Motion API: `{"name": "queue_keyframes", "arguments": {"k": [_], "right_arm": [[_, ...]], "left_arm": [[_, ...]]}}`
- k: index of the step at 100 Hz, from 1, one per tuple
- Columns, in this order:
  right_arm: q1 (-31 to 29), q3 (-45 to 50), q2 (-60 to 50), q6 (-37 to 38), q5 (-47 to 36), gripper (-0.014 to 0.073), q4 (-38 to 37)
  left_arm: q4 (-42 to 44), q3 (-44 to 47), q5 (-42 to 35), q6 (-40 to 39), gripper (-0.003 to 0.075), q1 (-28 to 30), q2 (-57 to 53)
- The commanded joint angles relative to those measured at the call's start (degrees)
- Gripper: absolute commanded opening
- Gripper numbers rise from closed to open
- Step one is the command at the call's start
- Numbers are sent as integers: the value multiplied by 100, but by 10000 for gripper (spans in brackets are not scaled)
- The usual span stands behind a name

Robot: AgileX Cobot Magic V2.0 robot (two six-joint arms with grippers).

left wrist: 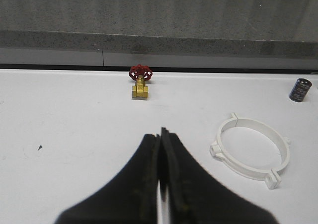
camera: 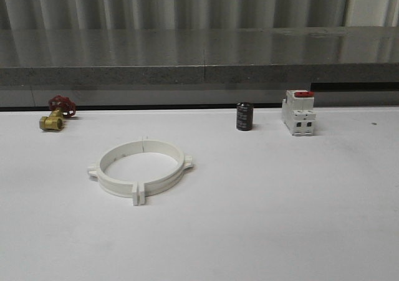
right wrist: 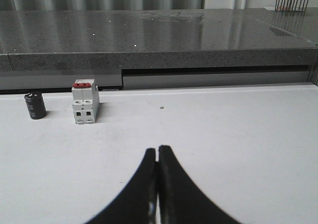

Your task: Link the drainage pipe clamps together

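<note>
Closed and empty, left gripper [left wrist: 161,134] and right gripper [right wrist: 157,152] hover over bare tabletop [camera: 280,219]; drainage pipe clamps [camera: 140,167] lie front-left as a full ring, end tabs meeting, so joining looks done, latching can't be confirmed; valve [camera: 56,114], capacitor [camera: 244,116], switch block [camera: 298,112] stand well apart along back edge, plenty of room around
</note>
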Motion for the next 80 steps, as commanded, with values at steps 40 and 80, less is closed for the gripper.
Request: {"name": "queue_keyframes", "arguments": {"k": [40, 80], "right_arm": [[-27, -90, -113, -69, -419, -66, 0], [-27, -90, -113, -69, -419, -66, 0]], "left_arm": [[-32, -162, -418, 1, -21, 2, 35], [1067, 693, -1710, -155, -21, 53, -530]]}}
